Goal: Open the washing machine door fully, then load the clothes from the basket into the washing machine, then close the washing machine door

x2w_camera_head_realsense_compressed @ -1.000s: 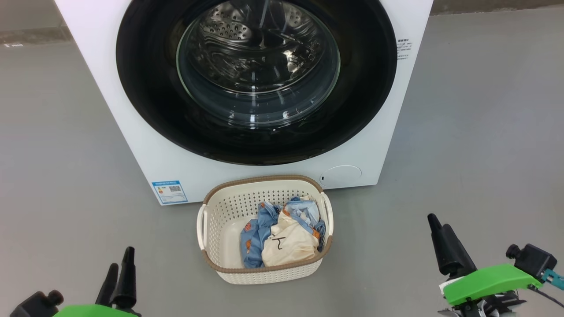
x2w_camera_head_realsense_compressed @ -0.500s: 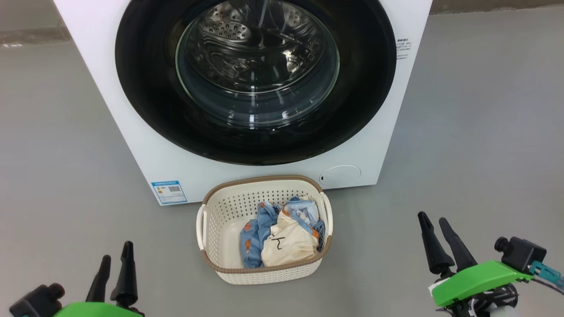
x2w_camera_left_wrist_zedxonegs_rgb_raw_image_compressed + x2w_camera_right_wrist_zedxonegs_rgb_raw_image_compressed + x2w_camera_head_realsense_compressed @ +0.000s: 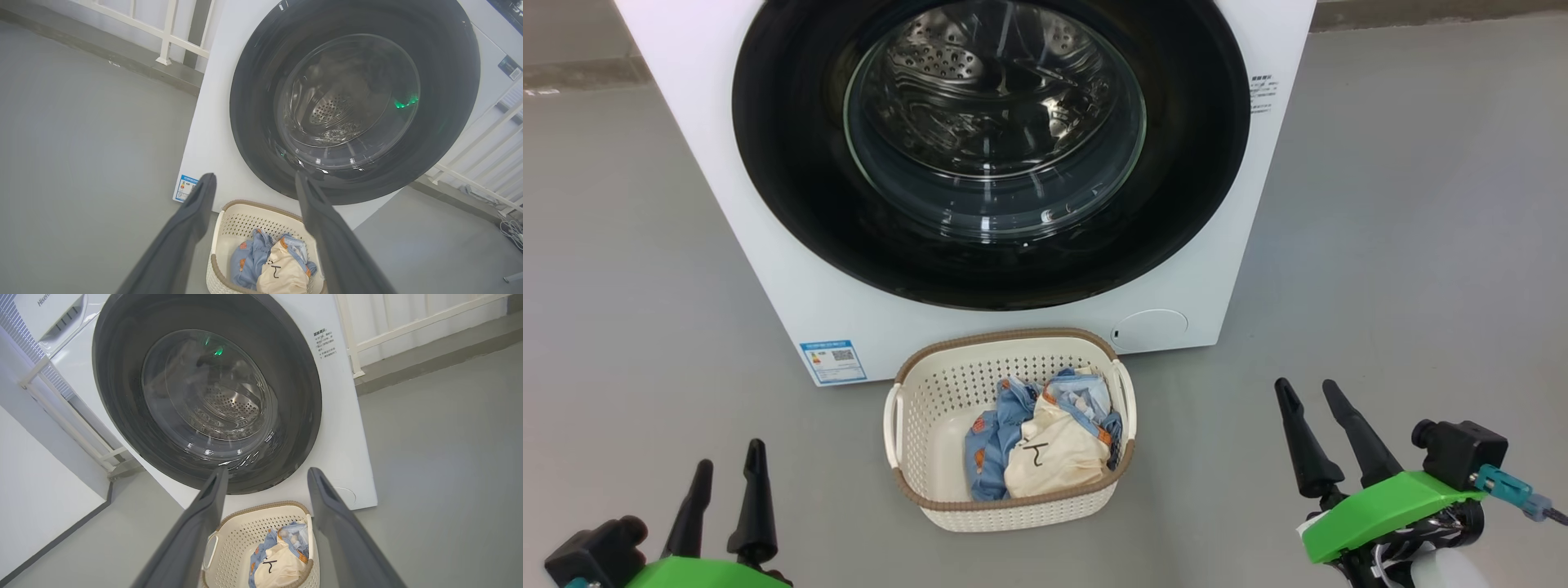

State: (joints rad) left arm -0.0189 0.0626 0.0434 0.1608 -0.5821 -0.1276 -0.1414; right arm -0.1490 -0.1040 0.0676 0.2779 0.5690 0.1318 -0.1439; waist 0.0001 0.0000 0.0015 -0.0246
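**Nothing begun: door shut, basket full**

Nearest you, your left gripper (image 3: pixel 729 457) and right gripper (image 3: pixel 1307 384) hover over the grey floor (image 3: pixel 1405 245), long dark fingers apart, holding nothing. Just past them, midway, the small cream perforated plastic basket (image 3: pixel 931 392) holds the blue, cream and orange clothes (image 3: pixel 1045 441). Beyond, the big round glossy black door (image 3: pixel 792 204) sits closed on the white boxy washing machine (image 3: pixel 760 269). Opening, loading and closing all lie ahead.

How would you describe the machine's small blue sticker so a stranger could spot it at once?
Find the white boxy front-loading washing machine with its large round glossy black door. Below the door, at the front's lower left corner in the head view, sits a small rectangular blue label sticker. Its neighbour, the round flap at the opposite corner, is plain white.
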